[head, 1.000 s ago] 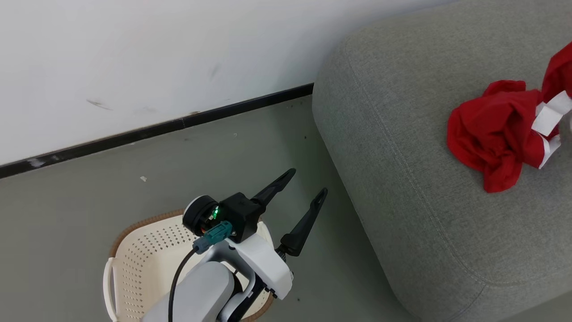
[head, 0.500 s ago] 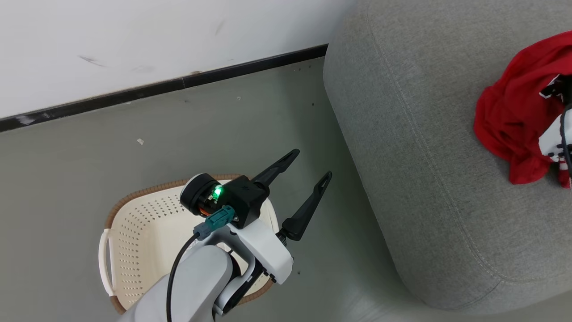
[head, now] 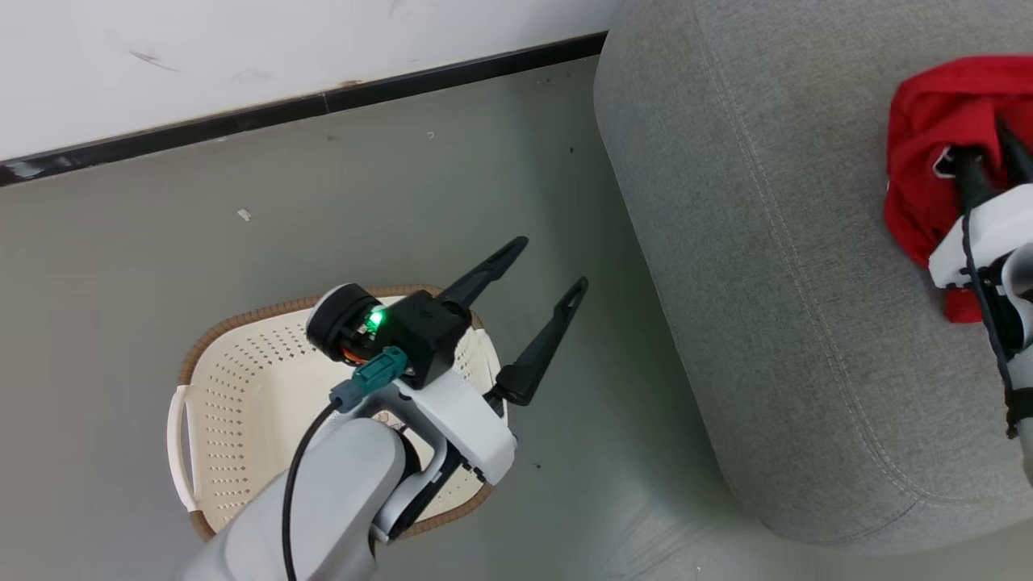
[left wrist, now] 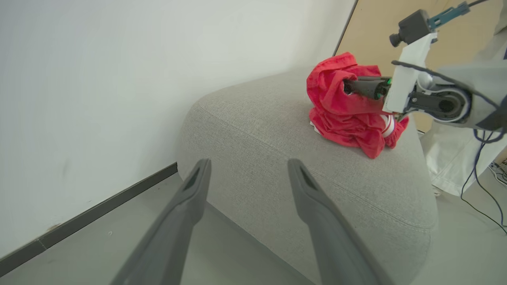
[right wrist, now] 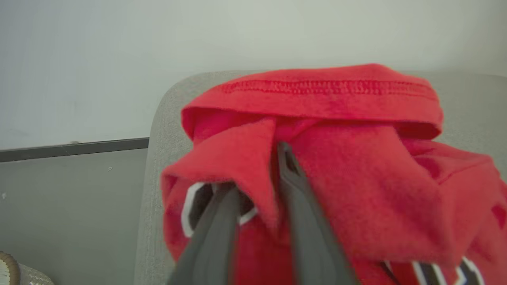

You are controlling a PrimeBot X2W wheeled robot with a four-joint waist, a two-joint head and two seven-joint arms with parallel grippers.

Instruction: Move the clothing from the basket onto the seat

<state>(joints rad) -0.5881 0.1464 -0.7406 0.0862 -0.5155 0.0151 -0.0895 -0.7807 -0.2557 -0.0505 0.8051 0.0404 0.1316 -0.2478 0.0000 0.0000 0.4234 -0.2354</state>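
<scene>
red clothing (head: 920, 121) folds between the narrow-set fingers (right wrist: 305, 221) of the right gripper (right wrist: 259, 174); clamped or loosed, i cannot tell. it lies on the grey seat (head: 767, 242), well in from its rounded corner. left gripper (head: 550, 262) gapes wide between basket (head: 242, 319) and seat, above green-grey floor (head: 242, 242); black skirting (head: 323, 101), white wall (head: 242, 48).

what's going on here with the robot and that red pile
The robot is moving clothing from the basket to the seat. Its right gripper is at the red heap lying on the grey seat, with a fold of fabric between its jaws; whether they are pinching it is hard to tell. The left gripper hangs by the basket, jaws open and empty. The part of the basket in sight holds no clothing.
</scene>
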